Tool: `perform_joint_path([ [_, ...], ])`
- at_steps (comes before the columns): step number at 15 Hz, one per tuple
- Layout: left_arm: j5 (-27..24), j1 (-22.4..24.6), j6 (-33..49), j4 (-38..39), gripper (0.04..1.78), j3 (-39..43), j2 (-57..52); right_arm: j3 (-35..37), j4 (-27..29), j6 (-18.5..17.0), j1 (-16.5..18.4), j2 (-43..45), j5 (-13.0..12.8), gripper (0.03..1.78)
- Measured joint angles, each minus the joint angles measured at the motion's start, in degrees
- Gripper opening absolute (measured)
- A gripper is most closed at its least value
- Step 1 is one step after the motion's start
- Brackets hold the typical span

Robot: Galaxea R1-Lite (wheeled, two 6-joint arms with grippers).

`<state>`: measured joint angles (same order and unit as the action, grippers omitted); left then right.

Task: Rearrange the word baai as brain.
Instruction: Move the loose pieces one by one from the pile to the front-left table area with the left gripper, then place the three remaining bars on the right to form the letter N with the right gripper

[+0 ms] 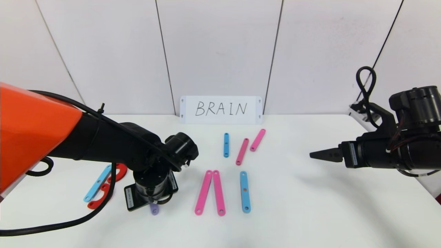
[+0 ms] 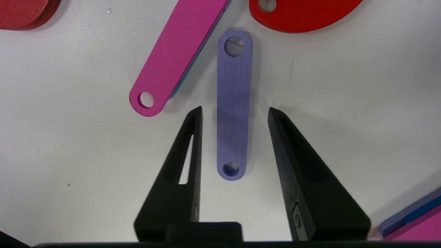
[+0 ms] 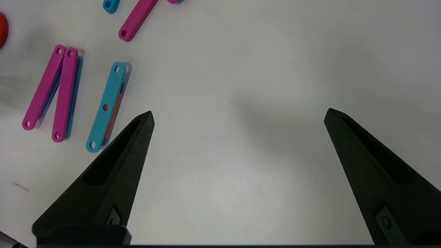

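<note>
The letter pieces lie across the white table (image 1: 310, 206). At the left are a light blue bar (image 1: 97, 183) and red arcs (image 1: 119, 172). In the middle, two pink bars (image 1: 204, 192) meet in a peak beside a blue bar (image 1: 245, 191). My left gripper (image 2: 235, 110) points down at a slant between them, open, its fingers (image 2: 196, 137) either side of a purple bar (image 2: 233, 103) that lies flat, with a gap on each side. Only the purple bar's tip (image 1: 154, 209) shows in the head view. My right gripper (image 3: 239, 115) hovers wide open over bare table at the right (image 1: 315, 154).
A white card (image 1: 221, 109) with handwritten BRAIN leans on the back wall. In front of it lie a short blue bar (image 1: 226, 144) and two pink bars (image 1: 242, 151). Near the purple bar are a pink bar (image 2: 179, 51) and a red arc (image 2: 303, 13).
</note>
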<state>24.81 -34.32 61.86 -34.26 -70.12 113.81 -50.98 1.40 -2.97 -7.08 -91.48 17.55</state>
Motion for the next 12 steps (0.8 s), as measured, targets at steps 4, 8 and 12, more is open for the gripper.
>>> perform_joint_path([
  [4,-0.54,-0.41,0.0,-0.05,1.45,-0.41,-0.11,0.02,0.0,0.0,-0.16,0.11,0.0,1.73],
  [8,-0.33,-2.32,-0.04,-0.2,1.73,-0.6,-1.33,0.32,0.0,0.0,-0.55,0.27,-0.09,1.73],
  [12,-1.27,-2.78,-4.39,-0.68,1.74,-0.28,-5.44,0.35,0.0,0.0,-0.55,0.39,0.07,1.73],
])
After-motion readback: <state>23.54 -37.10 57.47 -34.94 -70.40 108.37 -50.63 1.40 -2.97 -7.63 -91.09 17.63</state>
